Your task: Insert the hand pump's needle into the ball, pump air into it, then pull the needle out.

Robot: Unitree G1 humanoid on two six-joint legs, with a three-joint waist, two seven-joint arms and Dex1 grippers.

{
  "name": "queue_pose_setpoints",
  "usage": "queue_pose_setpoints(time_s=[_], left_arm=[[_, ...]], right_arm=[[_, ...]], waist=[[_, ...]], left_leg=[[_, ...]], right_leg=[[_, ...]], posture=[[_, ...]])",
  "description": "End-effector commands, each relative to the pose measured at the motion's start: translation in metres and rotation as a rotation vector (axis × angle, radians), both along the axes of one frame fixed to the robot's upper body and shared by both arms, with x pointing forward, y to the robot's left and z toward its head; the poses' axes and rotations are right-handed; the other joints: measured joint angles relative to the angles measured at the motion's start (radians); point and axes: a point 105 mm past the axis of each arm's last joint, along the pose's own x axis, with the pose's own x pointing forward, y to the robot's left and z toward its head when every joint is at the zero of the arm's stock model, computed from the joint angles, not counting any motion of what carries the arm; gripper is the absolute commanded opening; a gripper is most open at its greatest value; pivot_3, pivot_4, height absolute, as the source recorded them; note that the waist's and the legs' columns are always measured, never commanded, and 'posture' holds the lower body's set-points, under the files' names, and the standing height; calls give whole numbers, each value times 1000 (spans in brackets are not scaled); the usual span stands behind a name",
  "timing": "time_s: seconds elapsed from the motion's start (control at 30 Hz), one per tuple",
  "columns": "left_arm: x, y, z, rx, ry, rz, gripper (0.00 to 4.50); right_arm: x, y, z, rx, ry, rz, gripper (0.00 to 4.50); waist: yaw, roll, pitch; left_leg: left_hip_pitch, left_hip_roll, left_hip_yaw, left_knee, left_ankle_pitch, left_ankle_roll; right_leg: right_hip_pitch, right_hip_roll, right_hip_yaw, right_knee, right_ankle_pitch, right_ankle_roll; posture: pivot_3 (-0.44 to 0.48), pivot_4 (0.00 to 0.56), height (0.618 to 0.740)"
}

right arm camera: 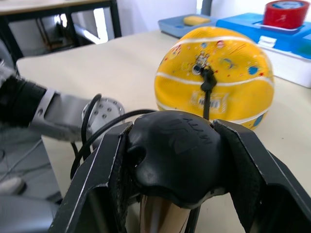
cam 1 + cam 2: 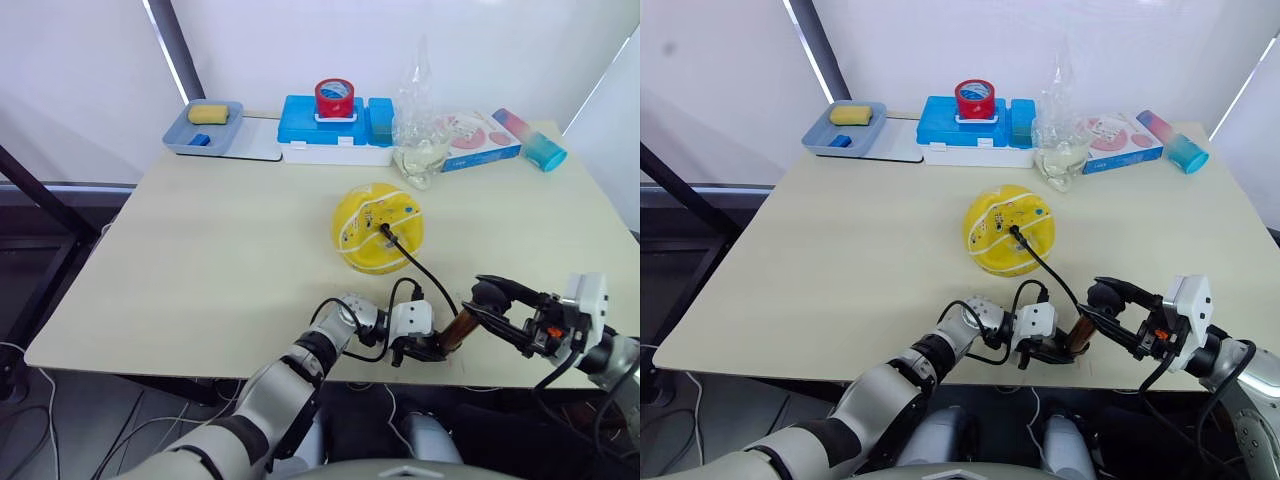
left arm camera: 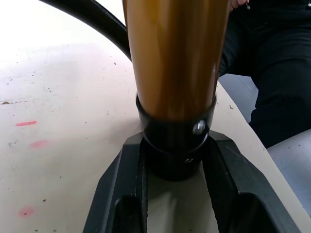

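Needle (image 2: pixel 385 229) sat in ball (image 2: pixel 377 228), mid-table. L gripper (image 2: pixel 432 350) clamped hand pump (image 2: pixel 457 331) base cap; R gripper (image 2: pixel 487 302) closed round its T-handle, near edge.

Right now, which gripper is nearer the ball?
Neither clearly. Both grip the pump at the table's near edge, short of the ball: left gripper on its base, right gripper on its handle.

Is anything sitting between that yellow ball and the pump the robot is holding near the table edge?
Nothing visible does. Bare table lies between the ball and the hand pump; just the pump's own hose crosses it, with its needle end at the ball. The tray, boxes and bag stand behind the ball.
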Motion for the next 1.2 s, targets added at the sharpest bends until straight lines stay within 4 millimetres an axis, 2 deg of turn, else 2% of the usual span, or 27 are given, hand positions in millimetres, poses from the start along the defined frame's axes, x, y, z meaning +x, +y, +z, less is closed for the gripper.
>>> queue_pose_setpoints(time_s=[0.03,0.17,0.33,0.53,0.63,0.8,0.93,1.13,1.2], left_arm=[[-11,7,-16,67,46,-30,1098],[-11,6,-16,68,46,-33,1098],[-11,7,-17,71,47,-35,1098],[-12,8,-17,73,47,-36,1098],[-12,8,-17,73,48,-37,1098],[-13,7,-17,69,50,-38,1098],[-13,7,-17,69,49,-39,1098],[-11,6,-16,70,45,-34,1098],[-11,6,-16,69,46,-32,1098]], right_arm=[[-7,4,34,54,-107,30,2081],[-9,0,63,88,-186,16,2081],[-11,-6,88,89,-243,5,2081],[-12,-10,115,82,-287,6,2081],[-11,-8,117,79,-281,13,2081],[-6,0,87,61,-172,29,2081],[-1,6,47,20,-57,37,2081],[3,5,-12,2,59,10,2070],[5,5,-25,14,68,-8,2070]], waist=[[0,0,0],[0,1,0],[0,1,1],[-1,2,1],[0,2,2],[-1,3,2],[-2,2,2],[-1,-4,-2],[-1,-6,-3]], left_leg=[[0,0,0,0,0,0],[0,0,0,0,0,0],[0,0,0,0,0,0],[0,0,0,0,0,0],[-1,-1,0,0,0,0],[-1,-3,3,0,0,0],[-1,-4,8,0,-1,2],[0,-3,12,0,-2,3],[1,-1,13,0,-2,3]], right_leg=[[0,0,0,0,0,0],[0,0,0,0,0,0],[0,0,0,0,0,0],[0,-1,0,0,0,0],[0,-1,0,-1,0,0],[0,-4,0,-1,0,0],[-2,-7,1,-1,0,0],[-4,-5,3,1,0,0],[-5,-3,4,1,0,0]], posture=[[0,150,737],[0,150,737],[0,150,737],[0,150,737],[0,150,737],[0,150,737],[0,150,737],[0,150,737],[0,150,737]])
